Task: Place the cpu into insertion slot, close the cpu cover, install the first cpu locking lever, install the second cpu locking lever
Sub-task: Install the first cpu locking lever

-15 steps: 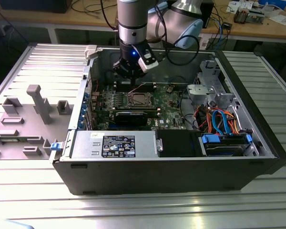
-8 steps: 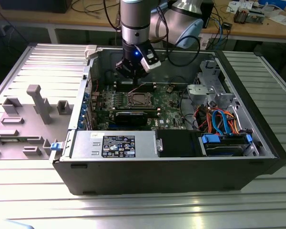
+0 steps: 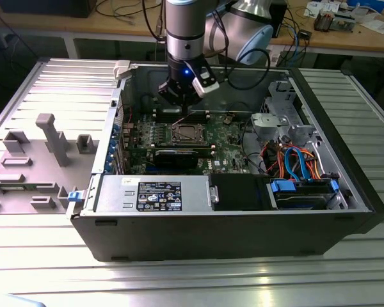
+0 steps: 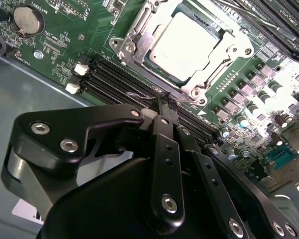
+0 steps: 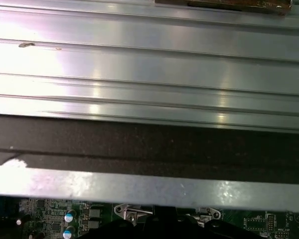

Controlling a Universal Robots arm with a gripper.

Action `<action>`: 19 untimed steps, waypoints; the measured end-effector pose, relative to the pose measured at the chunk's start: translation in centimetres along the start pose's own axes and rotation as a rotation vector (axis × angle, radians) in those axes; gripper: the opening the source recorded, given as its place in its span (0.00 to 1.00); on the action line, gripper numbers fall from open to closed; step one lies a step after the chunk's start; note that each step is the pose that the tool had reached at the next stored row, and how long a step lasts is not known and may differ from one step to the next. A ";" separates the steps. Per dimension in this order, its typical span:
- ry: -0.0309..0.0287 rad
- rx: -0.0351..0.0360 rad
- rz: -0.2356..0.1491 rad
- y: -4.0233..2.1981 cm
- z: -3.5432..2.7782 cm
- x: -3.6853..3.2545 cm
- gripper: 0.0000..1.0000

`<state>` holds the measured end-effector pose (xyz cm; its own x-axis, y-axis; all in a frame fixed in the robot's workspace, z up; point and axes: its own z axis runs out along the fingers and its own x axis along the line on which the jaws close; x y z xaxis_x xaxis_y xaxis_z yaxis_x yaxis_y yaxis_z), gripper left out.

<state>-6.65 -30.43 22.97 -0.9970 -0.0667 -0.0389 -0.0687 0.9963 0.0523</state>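
Note:
The cpu (image 4: 184,37), a flat square chip with a silver top, lies in the socket on the green board (image 4: 65,30). The cpu cover (image 4: 217,64), a metal frame, lies flat around it. In the exterior view the cpu (image 3: 187,133) sits mid-board inside the open computer case (image 3: 211,236). My gripper (image 4: 164,102) hovers just off one socket corner, over the memory slots, with its black fingers (image 4: 162,129) pressed together. A thin wire lever (image 4: 137,94) ends right by the fingertips; I cannot tell if it is gripped. In the exterior view the gripper (image 3: 179,105) hangs behind the socket.
Black memory slots (image 4: 114,74) run beside the socket. A labelled power supply (image 3: 157,195) fills the case's near side. A drive bay with blue parts (image 3: 301,192) and orange and blue cables (image 3: 294,160) are on the exterior view's right. Grey fixtures (image 3: 51,137) stand on the table at that view's left.

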 end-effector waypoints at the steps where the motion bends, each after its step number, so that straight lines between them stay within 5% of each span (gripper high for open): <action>1: -0.0001 -0.0001 0.000 0.00 0.03 -0.04 0.11; 19: -0.0002 0.0000 0.000 -0.12 0.68 -1.66 0.11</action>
<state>-4.96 -30.40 22.35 -0.9970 -0.0667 -0.0391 -0.0687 0.9963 0.0523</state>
